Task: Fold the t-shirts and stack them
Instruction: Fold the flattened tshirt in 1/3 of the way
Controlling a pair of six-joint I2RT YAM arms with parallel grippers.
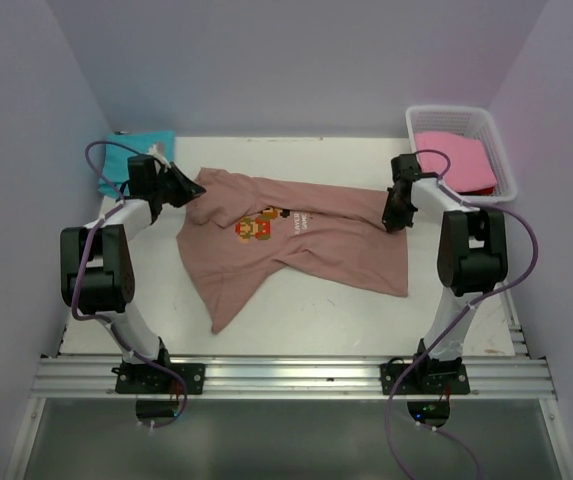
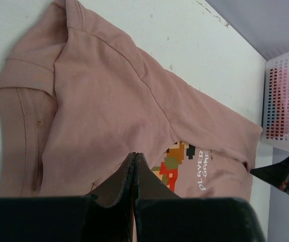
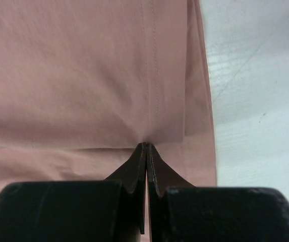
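- A flat white tabletop [image 1: 296, 310] fills the middle of the top view, closed in by plain lavender walls [image 1: 296, 60], with a silver metal rail [image 1: 296, 375] along the 6 o'clock edge.
- A white perforated plastic basket [image 1: 501, 165] sits at 2 o'clock and holds a folded bright pink t-shirt [image 1: 456, 155].
- A folded teal t-shirt [image 1: 146, 148] lies in the corner at 10 o'clock.
- The dusty salmon-brown cotton t-shirt [image 1: 306, 245], with its pixel-character print and white text facing up, is spread crookedly across the centre.
- The left claw [image 1: 194, 190] is at the shirt's 10 o'clock corner with its fingers pressed together. I cannot tell whether cloth is caught between them.
- The right claw [image 3: 146, 146] is at the shirt's 3 o'clock edge, with its fingers shut at the hem, and the fabric lies flat at its tips.
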